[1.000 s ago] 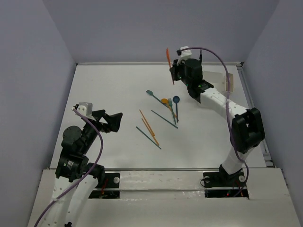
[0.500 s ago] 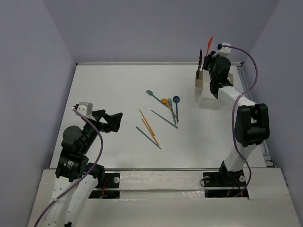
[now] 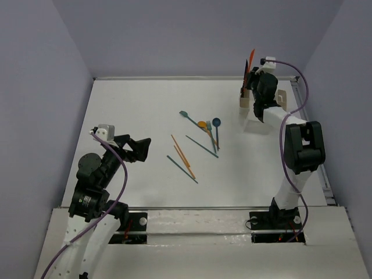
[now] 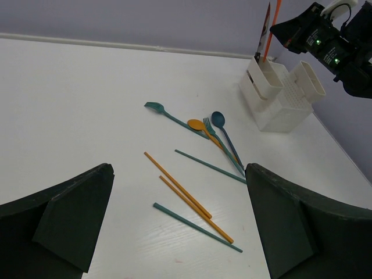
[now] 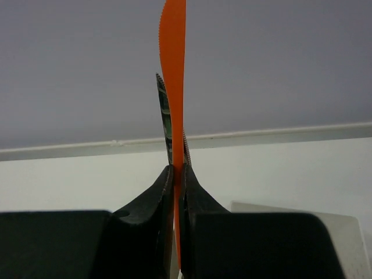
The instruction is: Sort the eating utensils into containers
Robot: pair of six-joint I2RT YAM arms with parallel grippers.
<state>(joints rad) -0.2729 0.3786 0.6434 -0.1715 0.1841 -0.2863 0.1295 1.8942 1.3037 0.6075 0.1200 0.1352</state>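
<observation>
Right gripper (image 5: 177,174) is clamped on the orange knife (image 5: 173,87), which is pinched flat between the fingers. Long axis is vertical, blade up, handle end pointing down out of the grip. It hangs over the end cup (image 4: 264,78) of the white caddy (image 4: 288,102) at the far right of the table (image 3: 133,110). The lower end is at or just inside the cup mouth; can't tell which. A dark knife (image 5: 164,110) stands upright just beside it in that cup. The next move looks like a straight drop and release. Left gripper (image 4: 180,215) is spread wide and holding nothing, well apart from the caddy. Chopsticks (image 4: 180,192), spoons (image 4: 220,121) and fork (image 4: 210,129) lie loose ahead of it.
</observation>
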